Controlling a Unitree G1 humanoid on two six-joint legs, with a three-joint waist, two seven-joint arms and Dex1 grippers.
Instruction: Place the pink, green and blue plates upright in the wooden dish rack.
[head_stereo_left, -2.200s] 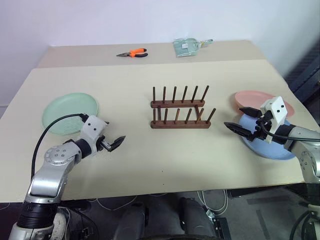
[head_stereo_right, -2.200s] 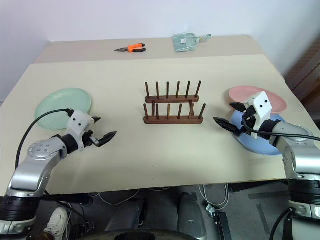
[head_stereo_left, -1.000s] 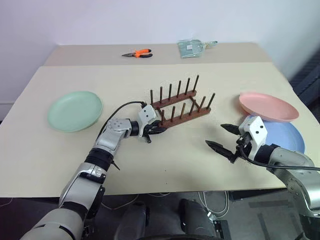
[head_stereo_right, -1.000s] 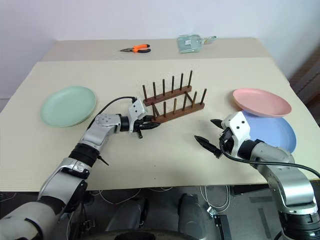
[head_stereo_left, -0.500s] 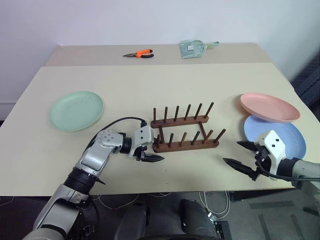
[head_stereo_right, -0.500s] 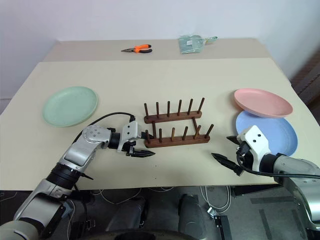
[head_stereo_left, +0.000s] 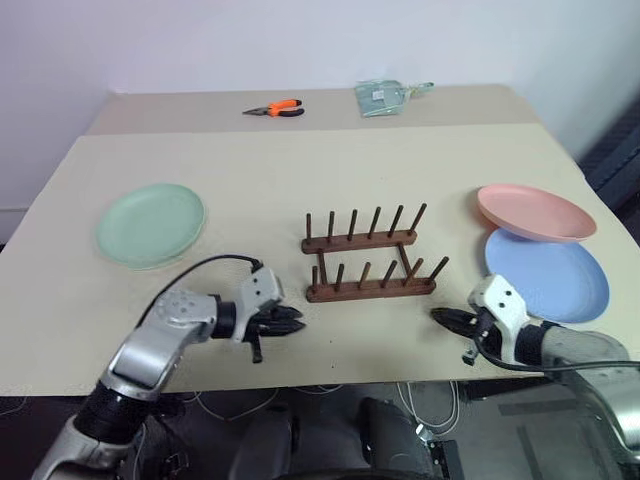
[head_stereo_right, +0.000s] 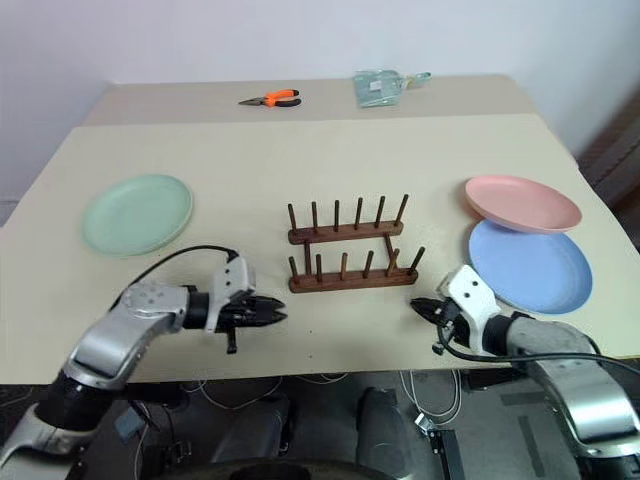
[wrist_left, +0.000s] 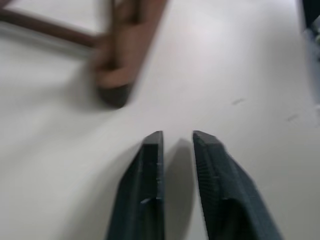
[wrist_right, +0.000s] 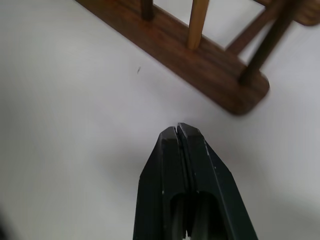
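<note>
The wooden dish rack (head_stereo_left: 370, 262) stands near the middle of the counter (head_stereo_left: 300, 170), its long axis running parallel to the near edge, pegs upright — no plate sits between them. Toward the right edge the blue plate (head_stereo_left: 547, 276) lies flat, with the pink plate (head_stereo_left: 535, 212) just behind it and overlapping its far rim. The green plate (head_stereo_left: 151, 223) lies flat toward the left edge. The left gripper (head_stereo_left: 292, 325) is near the front edge beside the rack's left end, fingers slightly parted, grasping nothing. The right gripper (head_stereo_left: 441, 316) — clenched, empty — sits by the rack's right end.
</note>
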